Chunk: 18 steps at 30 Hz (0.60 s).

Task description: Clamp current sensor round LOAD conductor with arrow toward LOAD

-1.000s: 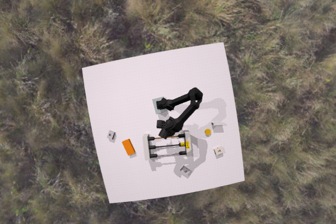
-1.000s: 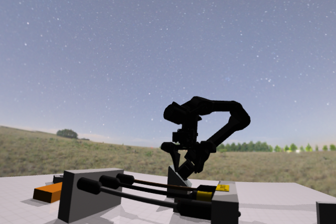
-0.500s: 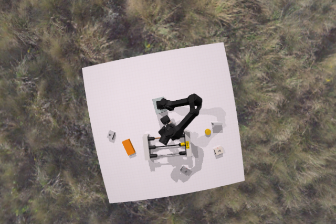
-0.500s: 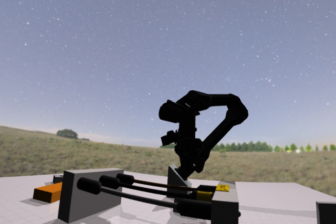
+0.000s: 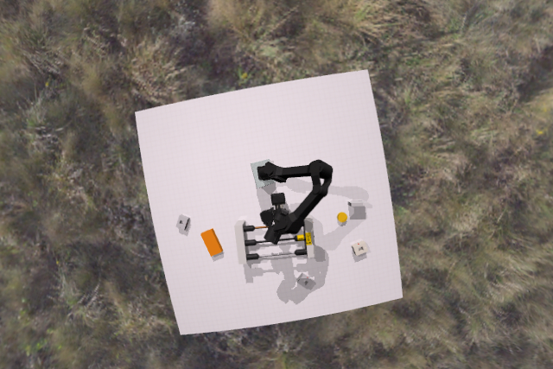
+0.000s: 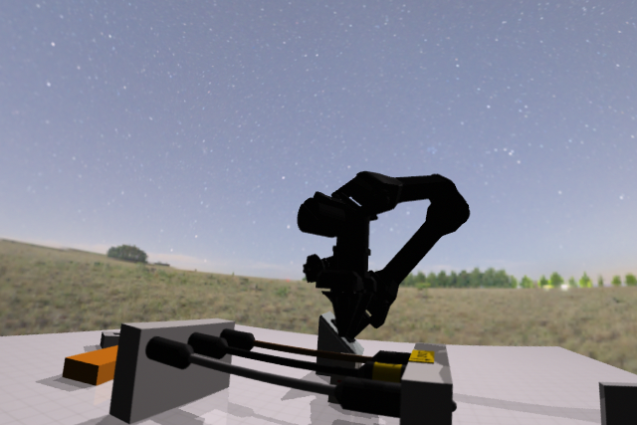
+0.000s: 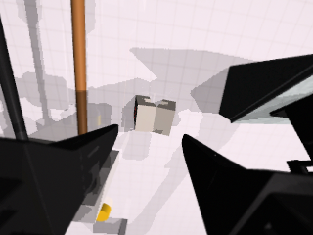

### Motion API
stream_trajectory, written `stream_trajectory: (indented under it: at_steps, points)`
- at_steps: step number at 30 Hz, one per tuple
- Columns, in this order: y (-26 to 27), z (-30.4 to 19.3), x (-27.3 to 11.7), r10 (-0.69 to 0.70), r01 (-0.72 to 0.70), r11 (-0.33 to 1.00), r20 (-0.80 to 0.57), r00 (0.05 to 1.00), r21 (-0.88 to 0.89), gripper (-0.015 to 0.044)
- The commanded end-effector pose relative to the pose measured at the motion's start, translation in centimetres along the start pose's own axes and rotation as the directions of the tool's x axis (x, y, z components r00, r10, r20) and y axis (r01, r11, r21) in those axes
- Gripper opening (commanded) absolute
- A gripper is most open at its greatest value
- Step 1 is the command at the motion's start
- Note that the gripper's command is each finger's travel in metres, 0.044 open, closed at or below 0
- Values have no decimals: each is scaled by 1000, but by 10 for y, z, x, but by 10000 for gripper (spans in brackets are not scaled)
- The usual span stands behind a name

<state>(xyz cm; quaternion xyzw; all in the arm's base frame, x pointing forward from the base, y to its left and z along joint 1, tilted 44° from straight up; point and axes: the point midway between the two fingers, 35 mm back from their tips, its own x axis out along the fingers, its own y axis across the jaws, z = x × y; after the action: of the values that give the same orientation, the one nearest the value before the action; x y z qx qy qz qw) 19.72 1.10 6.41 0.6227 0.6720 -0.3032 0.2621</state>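
Observation:
The sensor [image 7: 156, 116] is a small cream block of two angled halves with a dark end. It appears to be on the table, beyond my fingertips; its arrow is not visible. My gripper [image 6: 350, 335] [image 7: 151, 133] is open and empty, above the sensor, beside the conductors. In the top view the arm hides the sensor. The middle, black conductor [image 5: 276, 240] [image 6: 288, 360] has a yellow band [image 5: 300, 238] [image 6: 387, 371] at one end, beside a yellow label [image 5: 308, 238] [image 6: 421, 356]. The label's text is too small to read.
A copper conductor [image 6: 309, 350] [image 7: 79, 64] runs on the arm's side and a grey one [image 6: 257, 377] on the far side, between two upright end blocks [image 5: 241, 246] [image 6: 169, 373]. An orange block [image 5: 212, 242], a yellow cylinder [image 5: 341, 217] and several small pale blocks stand around.

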Motion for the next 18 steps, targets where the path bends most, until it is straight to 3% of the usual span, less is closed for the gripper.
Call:
stream_trajectory:
  at_steps: [1, 18]
  points:
    - [-1, 0, 8, -5, 5, 1000, -7, 1000, 11, 320]
    - [-2, -1, 36, -5, 5, 1000, -8, 1000, 11, 320]
